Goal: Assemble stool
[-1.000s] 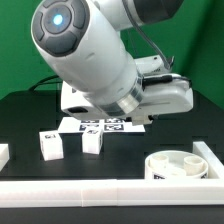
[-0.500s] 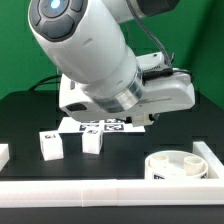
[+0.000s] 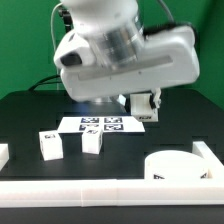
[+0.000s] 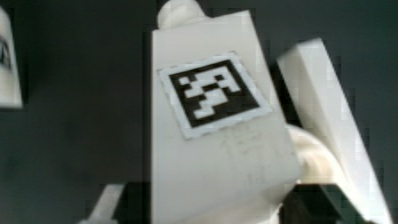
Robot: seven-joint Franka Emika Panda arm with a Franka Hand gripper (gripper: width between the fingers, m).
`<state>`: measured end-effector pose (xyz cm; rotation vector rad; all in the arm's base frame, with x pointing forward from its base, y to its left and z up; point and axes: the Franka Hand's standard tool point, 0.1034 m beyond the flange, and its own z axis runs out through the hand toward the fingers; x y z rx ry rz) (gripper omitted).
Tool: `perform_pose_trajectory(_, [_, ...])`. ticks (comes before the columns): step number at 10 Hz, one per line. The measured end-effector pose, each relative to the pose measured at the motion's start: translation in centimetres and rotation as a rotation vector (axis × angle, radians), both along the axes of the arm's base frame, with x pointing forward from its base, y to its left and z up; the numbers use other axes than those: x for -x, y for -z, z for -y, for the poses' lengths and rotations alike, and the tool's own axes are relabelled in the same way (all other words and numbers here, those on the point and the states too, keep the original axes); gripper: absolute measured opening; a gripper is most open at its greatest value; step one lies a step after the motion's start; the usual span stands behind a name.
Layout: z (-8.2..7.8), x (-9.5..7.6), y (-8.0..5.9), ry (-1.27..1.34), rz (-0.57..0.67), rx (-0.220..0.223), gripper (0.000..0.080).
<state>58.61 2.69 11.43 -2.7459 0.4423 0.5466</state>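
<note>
First, the exterior view. A black counter (image 3: 30,115) fills the floor of the scene, with a green backdrop (image 3: 25,50) behind it and a dark cable hanging across that backdrop. Long white border rails (image 3: 100,195) run along the near edge and up the exterior view's right side. The marker board (image 3: 100,125) lies flat near the middle of the counter. Just in front of it, toward the exterior view's left, two loose legs (image 3: 50,145) stand upright and side by side with a small gap between them, tags facing the camera. The seat (image 3: 180,165) rests on the counter in the near corner at the exterior view's right, close to the rails and well apart from the legs. The white arm (image 3: 120,50) takes up the upper half of the picture. Its tool (image 3: 143,105) hangs above the far end of the marker board, closed around a third leg (image 3: 146,104), which is clear of the counter.

Next, the wrist view. The third leg (image 4: 214,110) runs lengthwise through the picture, its black-and-white tag turned to the camera, and it is clamped between the dark fingers at its near end. Black counter shows behind it. A further white strip lies beside the leg, but what it is cannot be told. A sliver of a loose leg (image 4: 9,60) shows at the edge.
</note>
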Motion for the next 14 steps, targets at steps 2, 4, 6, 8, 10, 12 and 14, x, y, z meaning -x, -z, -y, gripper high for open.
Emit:
perform_pose_trajectory(2, [-0.3,-1.2,-1.2,0.045,0.133,0.059,0.0324])
perform_pose_trajectory(4, [-0.2,-1.8,-1.1,0.073,0.268,0.113,0.0324])
perform_pose_trajectory(6, [-0.6,-2.7,-1.1,0.092,0.437,0.175,0.0324])
perform_pose_trajectory(8, [-1.1,-3.8,-1.4,0.104,0.567,0.217,0.0324])
perform_pose_trajectory(10, [-1.1,-4.0,-1.3,0.122,0.73,0.276,0.0324])
perform_pose_trajectory(12, [-1.4,-4.0,-1.2,0.126,0.812,0.304,0.0324])
perform_pose_trajectory(14, [-2.1,-4.5,-1.3,0.133,0.854,0.305,0.0324])
